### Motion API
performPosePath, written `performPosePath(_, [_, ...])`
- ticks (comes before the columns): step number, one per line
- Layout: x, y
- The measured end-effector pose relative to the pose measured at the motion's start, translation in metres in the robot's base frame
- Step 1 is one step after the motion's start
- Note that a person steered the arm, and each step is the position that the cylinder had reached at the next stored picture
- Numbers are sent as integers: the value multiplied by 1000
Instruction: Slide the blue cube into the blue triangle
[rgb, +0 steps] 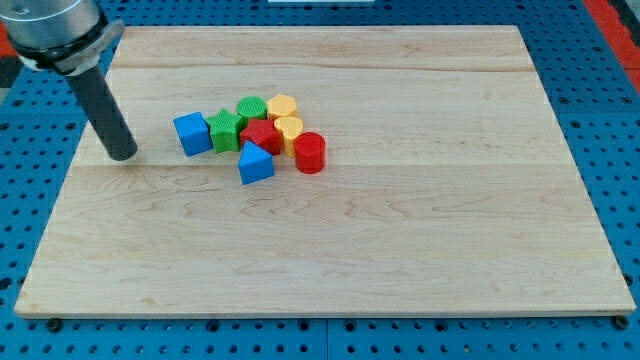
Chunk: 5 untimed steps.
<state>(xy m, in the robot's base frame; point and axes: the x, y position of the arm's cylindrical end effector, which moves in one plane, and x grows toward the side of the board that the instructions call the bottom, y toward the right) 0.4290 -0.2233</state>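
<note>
Blue cube (192, 133) touches green block (226, 130); blue triangle (255, 163) near; my tip (122, 155) left, grasping nothing

The small glossy blue cube (192, 133) sits flat on the pale wooden surface (400, 230) at the view's left end of the cluster of blocks, one corner edge turned toward the view's bottom, its right side touching or just beside a neighbouring block. The small blue triangular block (255, 164) lies near it, toward the view's lower right, its peak uppermost, at the cluster's bottom edge and apart from the cube.
</note>
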Motion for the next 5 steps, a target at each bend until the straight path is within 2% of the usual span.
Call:
performPosePath(1, [-61,33])
performPosePath(2, [-77,57])
performPosePath(5, [-76,49])
